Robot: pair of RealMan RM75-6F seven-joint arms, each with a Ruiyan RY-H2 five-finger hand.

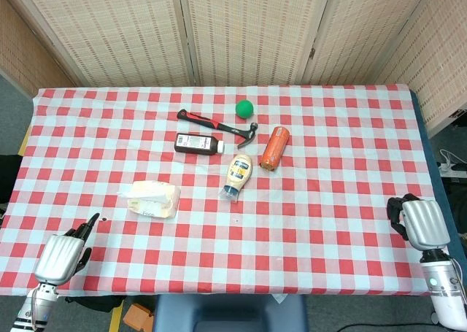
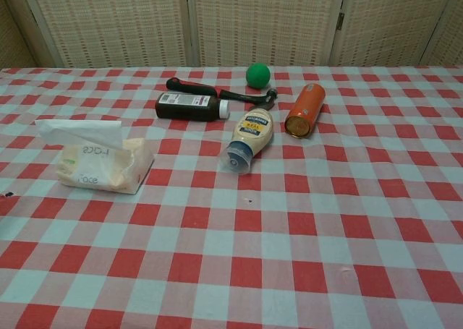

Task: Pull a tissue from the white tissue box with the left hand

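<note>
With our left hand [image 1: 64, 255] loosely curled and empty near the table's edge, we should pinch only the tissue [image 2: 79, 132] sticking from the tissue box [image 2: 105, 166].

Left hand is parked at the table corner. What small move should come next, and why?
Probably lift the left hand forward and right toward the tissue box: it holds nothing and is apart from the box, whose tissue sticks up from the top.
</note>
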